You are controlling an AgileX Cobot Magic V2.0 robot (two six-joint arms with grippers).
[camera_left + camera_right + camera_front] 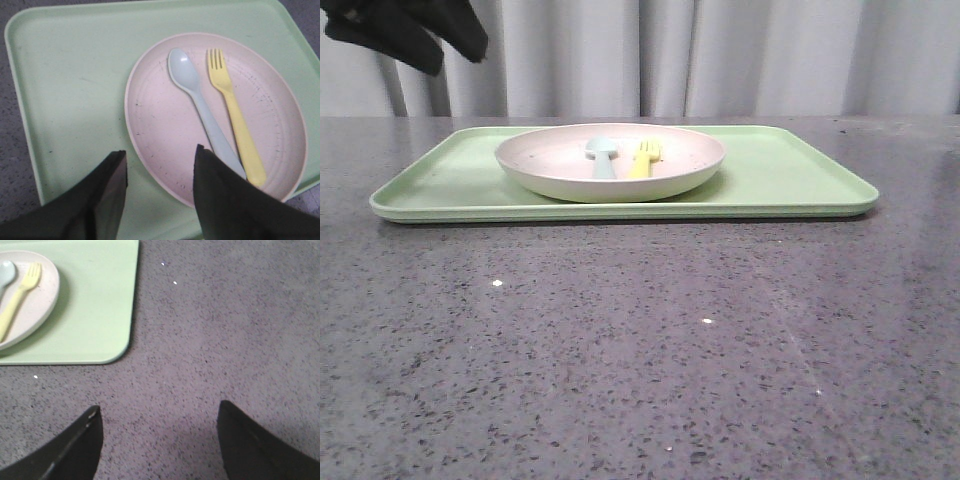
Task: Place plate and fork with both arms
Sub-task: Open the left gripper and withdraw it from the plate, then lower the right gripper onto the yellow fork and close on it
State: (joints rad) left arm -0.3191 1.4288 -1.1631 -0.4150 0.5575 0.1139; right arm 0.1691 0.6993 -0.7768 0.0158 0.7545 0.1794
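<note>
Front view: plate (610, 165) sits on light-green tray (790, 185), a little left of tray centre. Plate is wide, shallow, round, pale pinkish inside, cream-greenish outer wall. Fork (642, 160) lies in the plate, bright yellow, short, tines pointing away from the robot. Pale blue spoon (602, 156) just beside it on the left. Tray rests on grey speckled table (640, 350). Dark arm part at top left, gripper state not readable here.

Left wrist view: left gripper (160, 170) hangs above the near edge of the plate (165, 125), fingers spread apart, holding nothing. Fork (235, 115) and spoon (200, 105) lie side by side inside the plate, roughly parallel, not touching. Fork has four short tines, rounded handle end. Plate interior shows small dark scuffs. Tray (70, 75) under it.

Right wrist view: right gripper (160, 435) over bare table (225, 330), fingers wide apart, empty, well apart from the tray (100, 300). Plate (40, 305) and fork (17, 295) partly visible at frame edge.
</note>
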